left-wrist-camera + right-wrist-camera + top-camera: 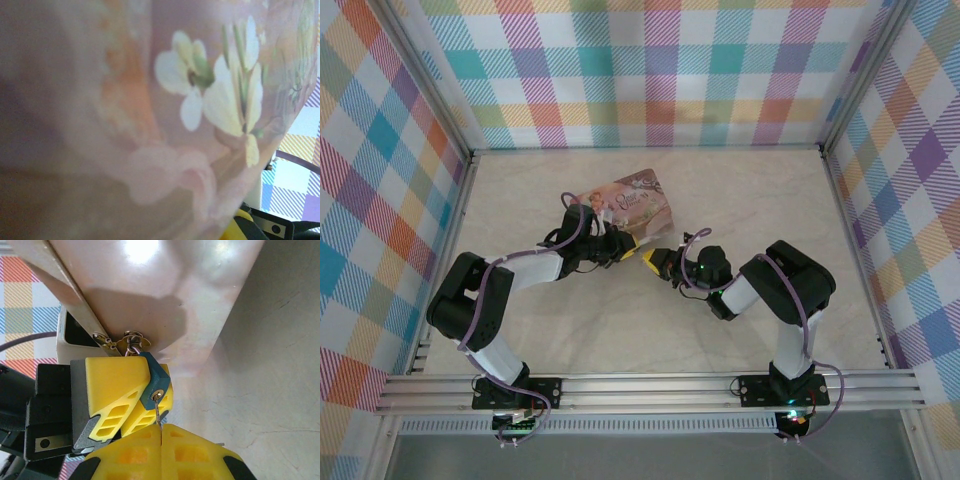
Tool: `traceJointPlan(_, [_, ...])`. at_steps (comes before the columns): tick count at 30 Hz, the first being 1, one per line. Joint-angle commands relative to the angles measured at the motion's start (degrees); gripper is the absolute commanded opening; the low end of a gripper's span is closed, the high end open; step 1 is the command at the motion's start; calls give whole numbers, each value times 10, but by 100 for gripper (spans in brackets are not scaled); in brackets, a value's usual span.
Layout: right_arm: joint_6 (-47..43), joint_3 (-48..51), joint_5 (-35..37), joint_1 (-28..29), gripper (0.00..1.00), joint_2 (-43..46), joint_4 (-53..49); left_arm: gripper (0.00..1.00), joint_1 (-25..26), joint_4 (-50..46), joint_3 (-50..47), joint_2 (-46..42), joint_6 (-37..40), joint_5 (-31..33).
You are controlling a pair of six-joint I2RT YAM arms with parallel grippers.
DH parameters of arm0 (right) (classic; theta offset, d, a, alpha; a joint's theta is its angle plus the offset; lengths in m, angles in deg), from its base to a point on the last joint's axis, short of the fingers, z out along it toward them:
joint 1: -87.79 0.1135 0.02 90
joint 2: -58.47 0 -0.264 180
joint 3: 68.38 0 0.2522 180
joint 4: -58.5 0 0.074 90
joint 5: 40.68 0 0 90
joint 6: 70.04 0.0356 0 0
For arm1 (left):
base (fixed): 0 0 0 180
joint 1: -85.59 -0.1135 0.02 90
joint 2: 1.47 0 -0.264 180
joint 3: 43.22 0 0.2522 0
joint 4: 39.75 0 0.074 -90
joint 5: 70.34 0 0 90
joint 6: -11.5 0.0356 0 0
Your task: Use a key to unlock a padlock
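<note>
In the right wrist view the small bluish padlock (154,381) hangs by its shackle from the hasp (125,342) of the pink tin box (150,285). My left gripper (630,248) is shut on the padlock, one yellow finger (112,385) on either side of its body. The thin key (158,412) has its tip in the keyhole on the padlock's near face. My right gripper (161,434) is shut on the key's other end, just below the padlock. In the left wrist view the box's flowered lid (200,90) is blurred and very close.
The tin box (635,200) lies tilted at the table's middle, with both arms meeting at its near corner. Bare marbled tabletop (270,380) extends to the right. Plaid walls (650,60) enclose the table on three sides, and a metal rail (650,390) runs along the near edge.
</note>
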Motion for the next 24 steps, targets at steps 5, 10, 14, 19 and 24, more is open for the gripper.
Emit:
traceJointPlan(5, [57,-32,12,6,0,-17,37,0,0,26,-7,-15,-27,-57])
traceJointPlan(10, [74,-44,12,11,0,-35,37,0,0,33,-8,-18,-29,-59])
traceJointPlan(14, [80,-42,29,11,0,-39,37,0,2,40,-9,-20,-32,-63])
traceJointPlan(19, [104,-55,29,10,0,-50,37,0,4,50,-9,-23,-35,-67])
traceJointPlan(24, [139,-53,46,8,0,-54,37,0,3,59,-9,-23,-37,-72])
